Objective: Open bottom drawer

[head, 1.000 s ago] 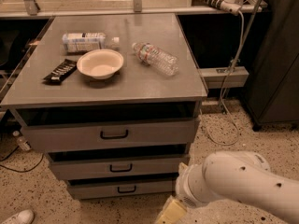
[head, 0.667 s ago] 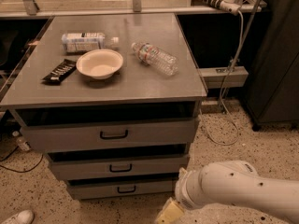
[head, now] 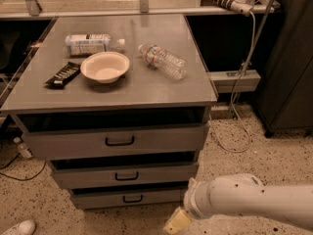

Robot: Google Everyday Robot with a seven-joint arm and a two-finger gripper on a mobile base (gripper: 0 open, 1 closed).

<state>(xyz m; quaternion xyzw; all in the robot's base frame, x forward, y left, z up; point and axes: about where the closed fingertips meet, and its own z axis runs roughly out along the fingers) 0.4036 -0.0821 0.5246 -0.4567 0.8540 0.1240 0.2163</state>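
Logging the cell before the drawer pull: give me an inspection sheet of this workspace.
Surface: grey cabinet top, holding clutter.
Job's things: bottom drawer looks shut, handle untouched.
Clutter: bowl, clear bottle, labelled bottle, black wrapper.
Gripper: gripper low, right of the bottom drawer, off its handle.
Cables: white cable hangs at right; black cable on floor, left.
Surroundings: speckled floor, shoe at lower left.

A cream bowl sits left of centre on the cabinet top. A black wrapped bar lies toward the left edge, a white bottle behind, and a clear water bottle toward the right edge. The gripper hangs low off the cabinet's front right corner.
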